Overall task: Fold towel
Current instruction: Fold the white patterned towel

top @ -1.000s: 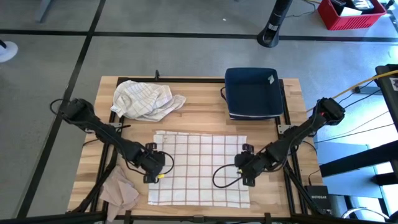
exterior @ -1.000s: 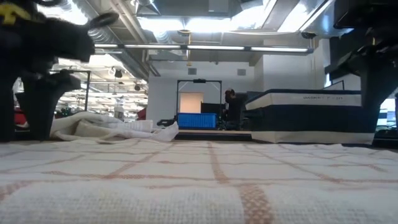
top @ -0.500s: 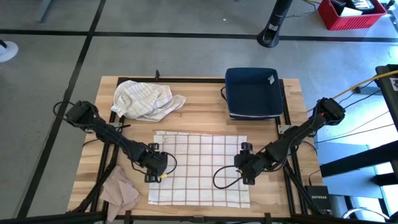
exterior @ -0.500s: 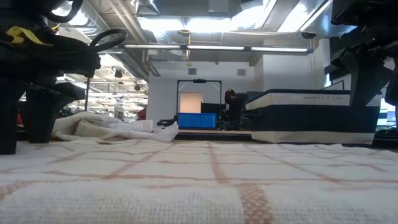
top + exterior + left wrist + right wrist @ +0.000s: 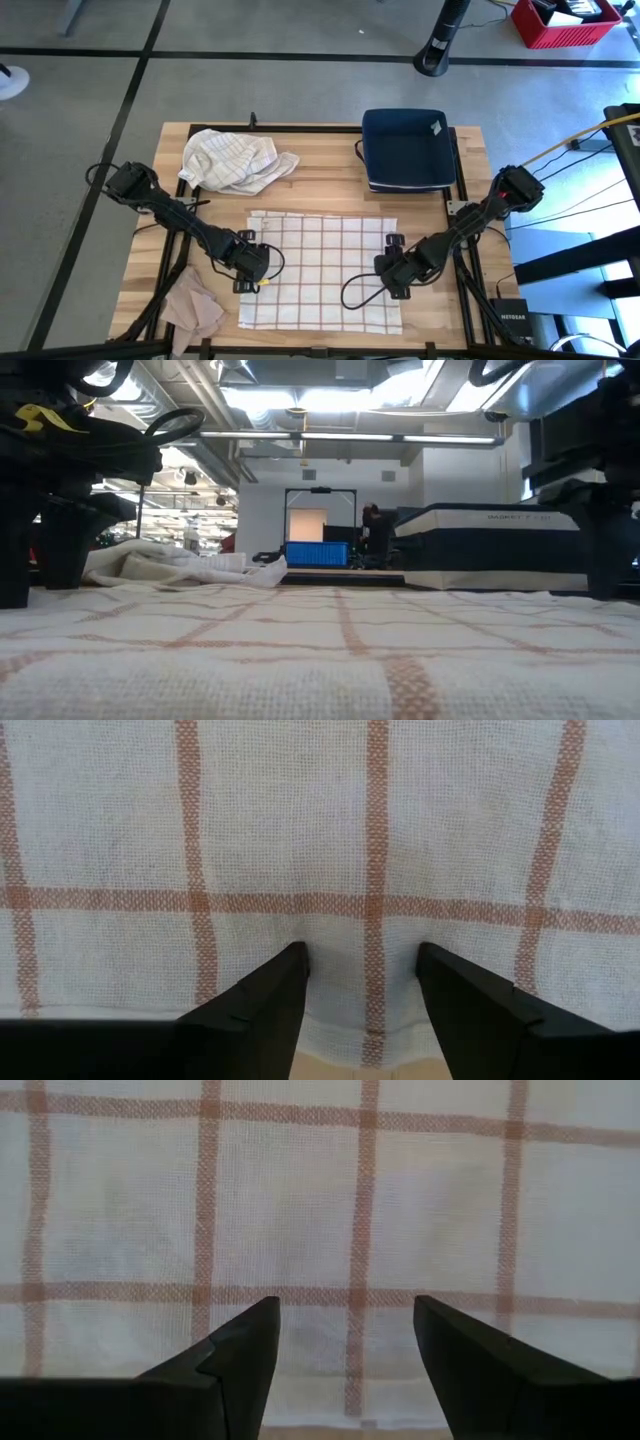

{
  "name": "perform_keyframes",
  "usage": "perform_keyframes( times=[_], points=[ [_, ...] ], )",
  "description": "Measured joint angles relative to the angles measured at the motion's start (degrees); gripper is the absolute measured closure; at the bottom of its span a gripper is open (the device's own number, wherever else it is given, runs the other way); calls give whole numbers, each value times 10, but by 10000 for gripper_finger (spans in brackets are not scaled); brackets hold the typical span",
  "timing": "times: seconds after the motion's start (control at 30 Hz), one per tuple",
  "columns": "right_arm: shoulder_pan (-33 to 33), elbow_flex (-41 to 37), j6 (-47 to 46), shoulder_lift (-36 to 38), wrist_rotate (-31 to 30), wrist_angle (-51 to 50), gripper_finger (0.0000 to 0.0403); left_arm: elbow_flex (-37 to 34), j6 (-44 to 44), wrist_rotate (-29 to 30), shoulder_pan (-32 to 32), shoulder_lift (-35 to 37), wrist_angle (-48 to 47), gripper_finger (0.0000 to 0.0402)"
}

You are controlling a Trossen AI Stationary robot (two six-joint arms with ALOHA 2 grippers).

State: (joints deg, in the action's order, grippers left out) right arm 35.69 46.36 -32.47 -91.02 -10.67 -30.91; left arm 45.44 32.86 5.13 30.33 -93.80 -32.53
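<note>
The left claw (image 5: 250, 266) sat low at the left edge of the checked towel (image 5: 320, 270), its two dark wedge-shaped fingers (image 5: 262, 1002) spread apart with their tips pressed on the cloth just inside the hem, gripping nothing. It had not shifted since half a second earlier. The right claw (image 5: 392, 272) was likewise released, fingers (image 5: 232, 1355) parted over the towel's right edge; compared with the earlier frames it had come down lower over the same spot at the edge, and its arm's elbow had drawn a little inward. The towel lay flat and fully spread in the front middle of the tabletop, a white, loosely woven rectangle crossed by thin rust-orange lines forming a grid, with a narrow stitched hem. The tabletop was pale wooden planking with a dark metal frame round it. Behind the towel on the left lay a crumpled white checked cloth (image 5: 232, 159), soft and bunched into folds. Behind on the right sat an open, empty basket of dark navy fabric (image 5: 405, 148). At the front left corner a wrinkled beige cloth (image 5: 195, 305) hung partly over the edge.
</note>
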Motion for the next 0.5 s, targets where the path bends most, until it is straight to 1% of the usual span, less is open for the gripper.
perform_keyframes(
  times=[0.13, 0.3, 0.4, 0.5],
  points=[
    [-5, -37, -19, 2, 29, 32, 168, 0, -3, -1, 0, 0, 0, 215],
    [-5, -75, -21, 5, 27, 80, 171, -1, -3, -1, 0, 0, -3, 215],
    [-5, -81, -16, 5, 27, 87, 189, -1, -3, -2, 0, 0, -9, 222],
    [-5, -84, -15, 5, 27, 83, 226, 0, -3, -5, 0, 0, -19, 250]
  ],
)
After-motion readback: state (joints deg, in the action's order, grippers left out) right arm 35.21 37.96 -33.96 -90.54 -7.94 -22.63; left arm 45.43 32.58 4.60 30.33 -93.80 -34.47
